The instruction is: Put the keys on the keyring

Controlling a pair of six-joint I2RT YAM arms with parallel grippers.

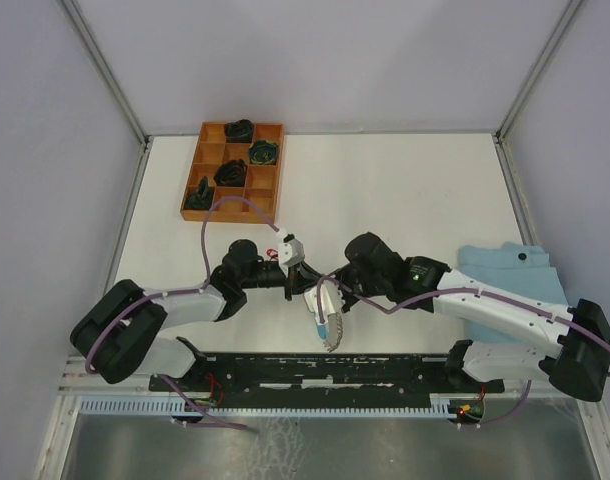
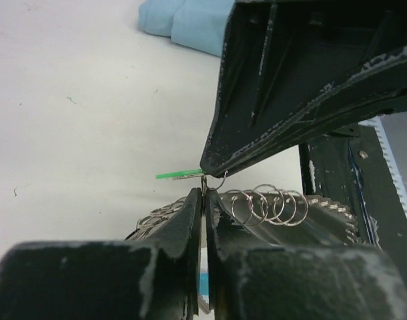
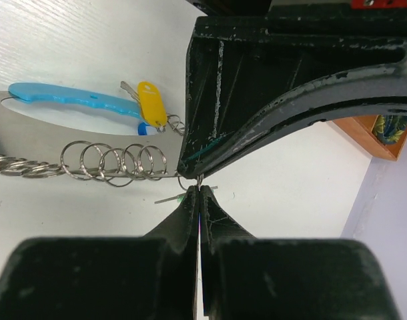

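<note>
My two grippers meet tip to tip above the middle of the table. The left gripper (image 1: 303, 282) (image 2: 203, 193) is shut on the keyring's wire (image 2: 190, 203), which carries several small split rings (image 2: 267, 203) (image 3: 117, 160). Facing it, the right gripper (image 1: 335, 286) (image 3: 199, 193) is shut on the same wire, beside a key with a green tag (image 2: 177, 175) (image 3: 184, 197), whose small ring sits right at the wire's end. The rest of the keyring (image 1: 331, 325) droops below them, with its light-blue sleeve (image 3: 77, 103) and a yellow-tagged key (image 3: 152, 103).
At the back left stands a wooden compartment tray (image 1: 275, 190) (image 3: 363, 130) with dark items in it. A blue cloth (image 1: 505, 265) (image 2: 183, 20) lies under the right arm. A black rail (image 1: 315, 370) runs along the near edge.
</note>
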